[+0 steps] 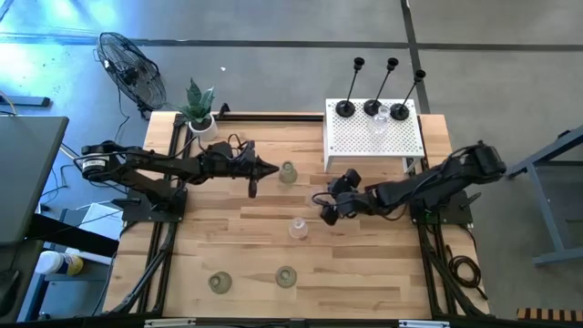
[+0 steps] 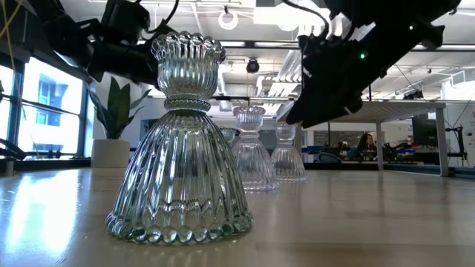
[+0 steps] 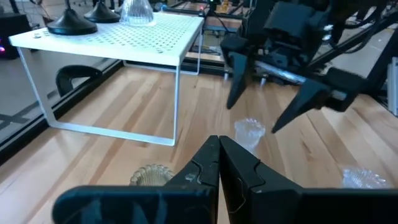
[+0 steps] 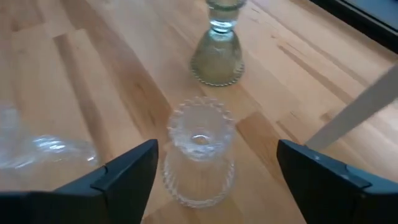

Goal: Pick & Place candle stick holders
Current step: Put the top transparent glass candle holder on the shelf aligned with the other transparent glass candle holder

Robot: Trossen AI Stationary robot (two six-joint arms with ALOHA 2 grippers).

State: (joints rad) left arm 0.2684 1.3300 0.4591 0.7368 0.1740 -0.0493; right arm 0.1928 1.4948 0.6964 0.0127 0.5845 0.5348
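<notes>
Nearest the low camera, a pale-green glass holder point(image 2: 178, 141) stands upright on the desk point(image 1: 364, 264), while the right hand point(image 1: 330, 208), spread wide, hovers beside a clear glass holder point(image 1: 298, 228), and the left hand point(image 1: 254, 179) is pressed together near another green holder point(image 1: 288, 172).

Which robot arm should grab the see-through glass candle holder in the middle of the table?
Probably the right one. Its pincer is open, fingers on either side of the clear holder. The left pincer is shut, farther back near a green holder.
</notes>
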